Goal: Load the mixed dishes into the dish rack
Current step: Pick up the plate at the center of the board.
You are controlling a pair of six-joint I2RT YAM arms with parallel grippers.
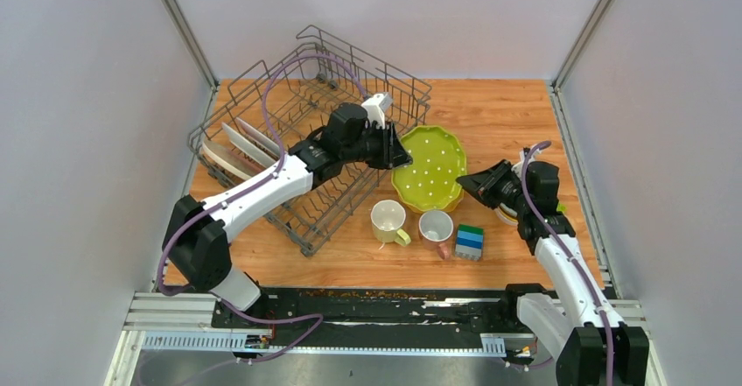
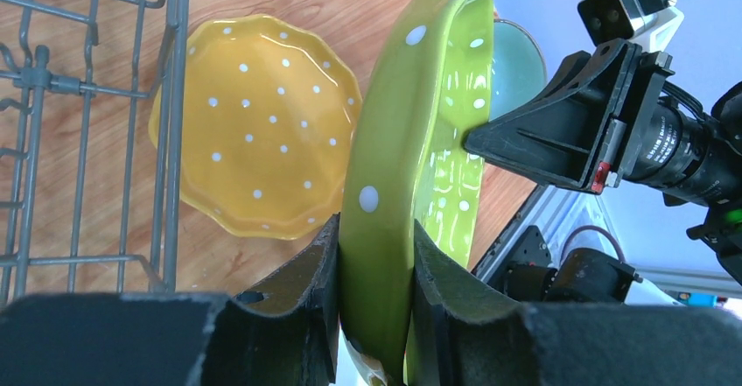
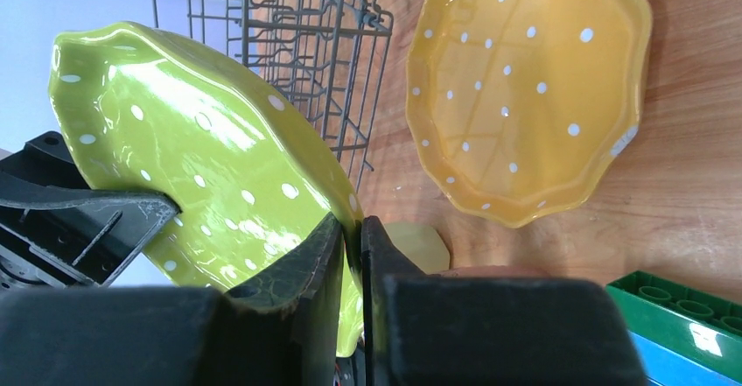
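At the far left of the desk [image 1: 507,115], the dish rack [image 1: 395,97] sat at an angle. Three plates [image 1: 248,145] stood on edge between the tines at its left end, and the slots further right appeared free.

The left arm [image 1: 254,198] reached over the rack's near right corner. The left jaws were clenched on the left rim of the green scalloped plate [image 1: 429,169]; the left wrist view showed one pad against each face.

This plate was off the desk, just right of the rack, tilted with its dotted face turned upward. Flat on the desk below it, and apart from it, lay the yellow-orange scalloped plate [image 2: 258,128].

Nearer the arms stood the pale yellow mug [image 1: 387,221] and the white pink-handled mug [image 1: 436,226], both upright. The toy blocks [image 1: 469,241] sat just right of them.

At the right, the right arm [image 1: 560,255] held the same green plate, the right jaws clenched on its opposite rim.

Assessment: with both arms holding one plate, this looked like a hand-over. The right arm had presented the plate tilted so that the arm nearer the rack could slot it between tines. The right jaws would need to release first. Both grips were narrow rim grips on glazed ceramic, so a slip or opposing pull was the main risk
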